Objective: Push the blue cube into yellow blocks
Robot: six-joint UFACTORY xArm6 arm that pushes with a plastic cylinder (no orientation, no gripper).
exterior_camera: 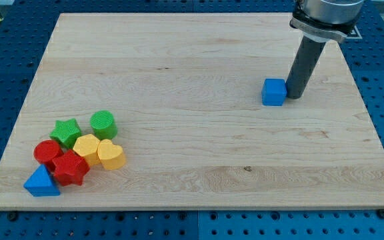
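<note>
The blue cube (274, 92), small, light and stiff I think, sits on the table (192, 60) at the view's right, far from the yellow blocks (100, 151), with my tip (293, 97), a plain rod tool holding nothing, just beside its right face, the good place to push.

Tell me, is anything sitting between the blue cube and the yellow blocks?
Nothing visible. My tip sits against the blue cube on its right side, and bare board runs from it down-left to the two yellow blocks, which face it on the cluster's near edge.
</note>
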